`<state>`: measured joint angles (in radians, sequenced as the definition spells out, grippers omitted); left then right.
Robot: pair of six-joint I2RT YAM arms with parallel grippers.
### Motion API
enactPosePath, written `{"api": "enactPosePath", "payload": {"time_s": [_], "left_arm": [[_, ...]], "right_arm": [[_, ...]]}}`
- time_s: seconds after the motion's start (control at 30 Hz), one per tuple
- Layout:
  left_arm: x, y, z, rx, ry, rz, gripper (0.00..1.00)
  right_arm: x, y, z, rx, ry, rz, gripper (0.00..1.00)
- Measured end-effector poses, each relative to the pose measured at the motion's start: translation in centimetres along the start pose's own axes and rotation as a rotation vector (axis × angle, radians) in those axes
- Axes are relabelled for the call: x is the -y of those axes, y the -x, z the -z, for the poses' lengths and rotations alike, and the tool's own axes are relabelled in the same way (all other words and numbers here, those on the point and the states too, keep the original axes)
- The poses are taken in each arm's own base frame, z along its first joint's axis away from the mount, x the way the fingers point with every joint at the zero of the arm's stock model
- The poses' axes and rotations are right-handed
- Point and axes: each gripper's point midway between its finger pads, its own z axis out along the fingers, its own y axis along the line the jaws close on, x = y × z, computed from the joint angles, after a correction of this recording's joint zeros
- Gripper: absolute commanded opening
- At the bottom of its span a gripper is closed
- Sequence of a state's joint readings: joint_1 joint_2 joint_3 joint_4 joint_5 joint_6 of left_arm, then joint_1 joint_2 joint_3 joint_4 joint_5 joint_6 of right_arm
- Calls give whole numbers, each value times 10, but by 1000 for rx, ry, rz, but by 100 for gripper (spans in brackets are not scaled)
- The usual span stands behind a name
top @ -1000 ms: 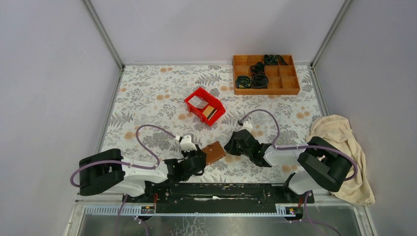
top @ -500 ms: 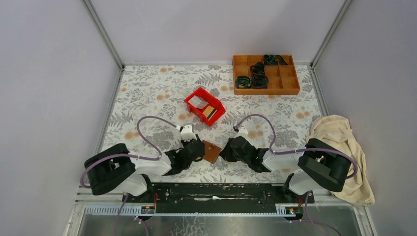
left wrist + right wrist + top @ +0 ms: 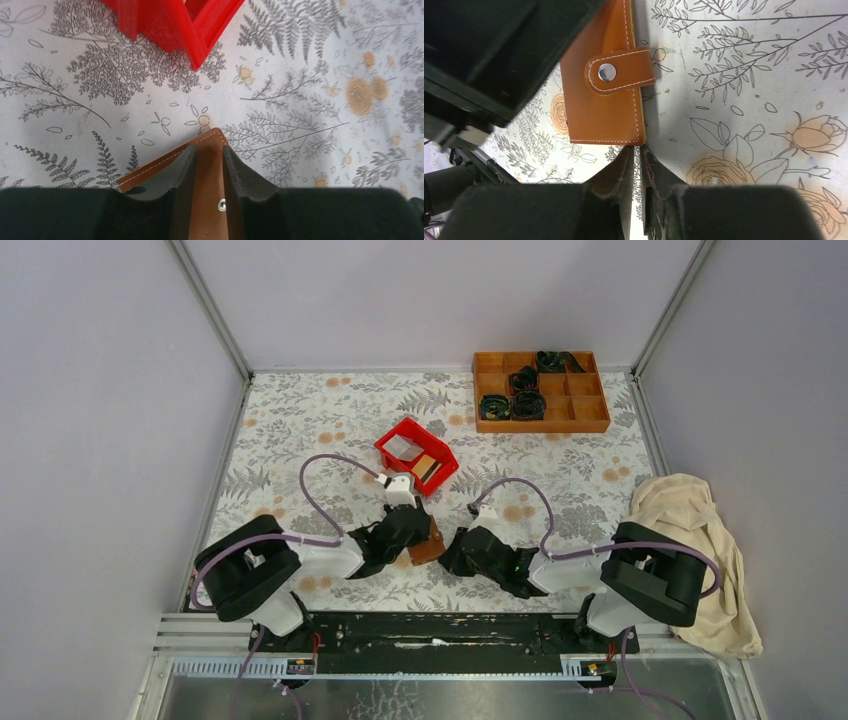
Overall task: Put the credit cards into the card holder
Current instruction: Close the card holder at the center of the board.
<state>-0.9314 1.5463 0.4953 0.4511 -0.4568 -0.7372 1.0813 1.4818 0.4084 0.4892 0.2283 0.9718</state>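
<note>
Card holder, closed, with its strap snapped over the stitched edge, is shown under the left claw, whose fingers are parted and do not grip it. Whether the holder's lower edge touches the desk cannot be told. The long axis of the holder is laid in line with the reach of the right claw. That claw is set just beside the holder's nearest corner, its fingers all but clenched, with only a thin slit between them and nothing grasped. The slit is lined up with the holder's strap-side edge, so the strap lies straight ahead of that claw, farther along the same edge. The unsnapping is therefore judged to fall to the right arm. The credit cards, a white card and a gold-tan card, are seen beyond the holder and well apart from it, inside a red bin; neither has yet been placed. Farther beyond the holder and to its right an orange compartment tray is set, and a beige cloth is heaped well to the holder's right.
</note>
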Motion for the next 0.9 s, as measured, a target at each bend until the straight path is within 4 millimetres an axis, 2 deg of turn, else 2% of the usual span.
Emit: {"api": "enactPosePath", "payload": {"time_s": [0.07, 0.27, 0.37, 0.47, 0.57, 0.67, 0.8, 0.9], "left_arm": [[2, 7, 2, 14, -10, 4, 36], [15, 41, 18, 97, -52, 45, 55], [20, 64, 33, 156, -75, 85, 60], [17, 73, 47, 193, -92, 135, 60], [-2, 62, 57, 191, -74, 178, 59], [-25, 39, 61, 163, -42, 207, 52], [-47, 16, 63, 124, 2, 230, 47], [-51, 9, 64, 112, 9, 250, 44]], "right_arm": [[1, 1, 1, 8, -9, 3, 22], [11, 6, 11, 35, -66, 25, 37], [17, 9, 17, 50, -98, 45, 41], [26, 11, 24, 57, -133, 81, 43], [34, 13, 30, 57, -174, 137, 43], [36, 20, 34, 62, -212, 203, 44], [20, 37, 37, 84, -218, 276, 44], [-2, 53, 38, 109, -194, 321, 44]]}}
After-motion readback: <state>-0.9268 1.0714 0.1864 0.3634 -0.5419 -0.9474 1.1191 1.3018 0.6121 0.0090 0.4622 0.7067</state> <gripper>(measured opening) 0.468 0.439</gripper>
